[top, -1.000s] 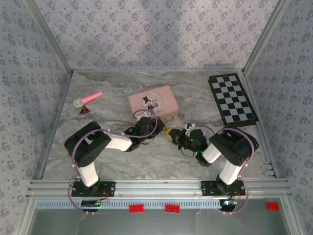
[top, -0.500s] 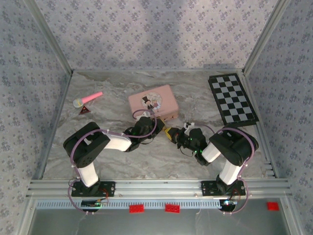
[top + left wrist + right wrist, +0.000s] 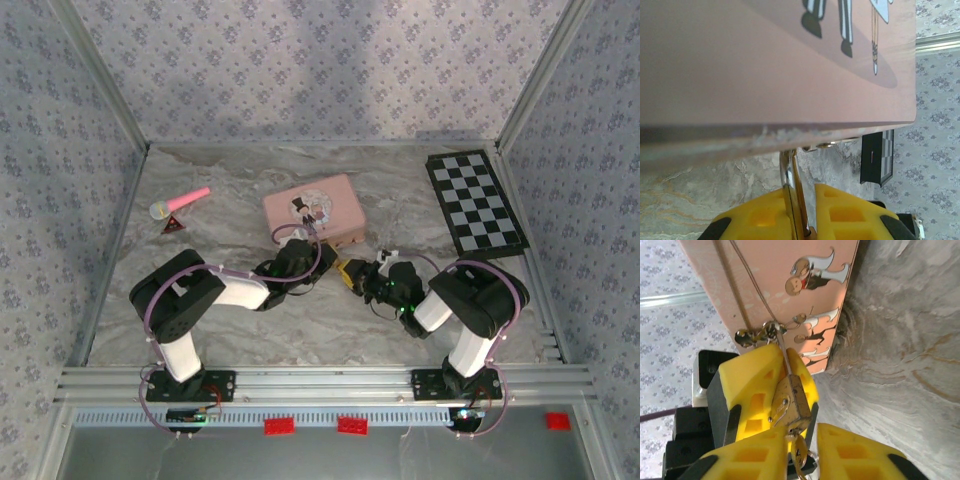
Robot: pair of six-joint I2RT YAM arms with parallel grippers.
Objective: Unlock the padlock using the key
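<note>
Step in hand: we judge this to be the key-turning stage, with the key seated in the underside of the padlock
Padlock: small brass body hanging by its thin grey shackle from the hasp on the front wall of the pink box
Left gripper: clamped on the padlock, steadying it against the box
Right gripper: its yellow fingers flank the key's head; we cannot tell whether they pinch it or stand slightly parted
Next move: we expect it calls for a firm pinch on the key and a twist about its own axis, the left arm resisting, until the shackle springs free
</note>
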